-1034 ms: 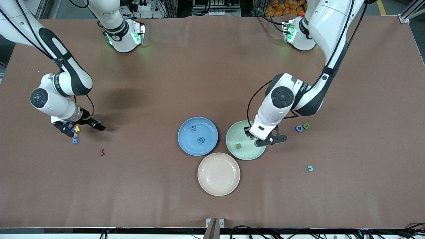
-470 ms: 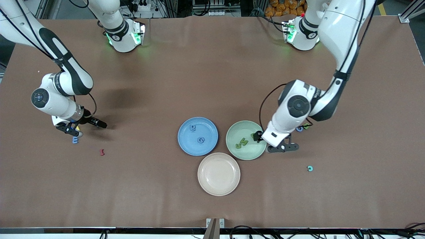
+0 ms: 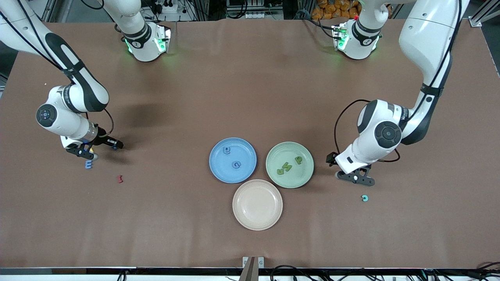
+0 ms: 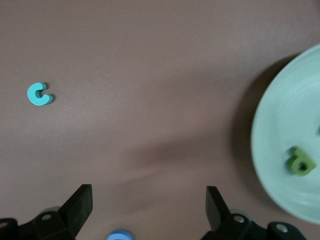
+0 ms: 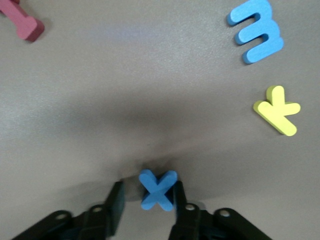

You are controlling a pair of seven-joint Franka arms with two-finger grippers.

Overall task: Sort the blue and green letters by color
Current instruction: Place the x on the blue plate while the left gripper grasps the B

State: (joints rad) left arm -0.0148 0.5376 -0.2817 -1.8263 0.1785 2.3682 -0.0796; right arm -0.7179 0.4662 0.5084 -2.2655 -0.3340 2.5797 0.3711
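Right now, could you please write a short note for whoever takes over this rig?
Left gripper: jaws open, holding nothing, over the table beside the green plate, above a blue O.
Right gripper: low at the right arm's end of the table, jaws closing around the blue X.
Done: two blue letters on the blue plate; three green letters on the green plate.
Left: carry the blue X to the blue plate, then the blue M and the blue O. Leave the yellow K and the dark red letter.
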